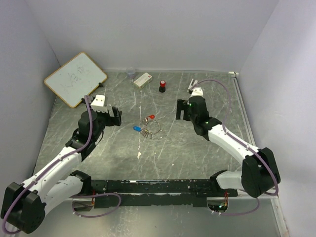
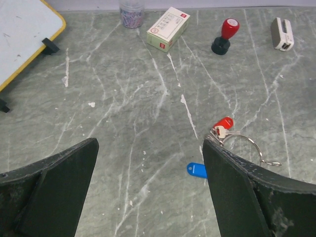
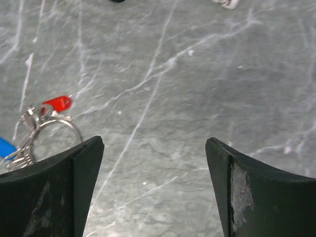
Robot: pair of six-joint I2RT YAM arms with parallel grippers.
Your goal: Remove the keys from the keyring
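The keyring (image 1: pixel 153 127) lies on the marble table between my two arms, a thin silvery loop with keys bunched at its left. A red-headed key (image 1: pixel 151 117) sits at its far side, a blue-headed key (image 1: pixel 136 129) at its left, and plain silvery keys (image 1: pixel 144 132) between them. The left wrist view shows the ring (image 2: pixel 247 143), the red key (image 2: pixel 223 123) and the blue key (image 2: pixel 196 170) beside my right finger. The right wrist view shows the ring (image 3: pixel 55 123) and red key (image 3: pixel 57 103) at left. My left gripper (image 1: pixel 114 117) and right gripper (image 1: pixel 183 110) are both open and empty.
A whiteboard (image 1: pixel 75 79) leans at the back left. A small clear cup (image 1: pixel 131 73), a white box (image 1: pixel 142 80), a black stamp with a red top (image 1: pixel 162 86) and a white stapler-like object (image 1: pixel 193 85) stand along the back. White walls enclose the table.
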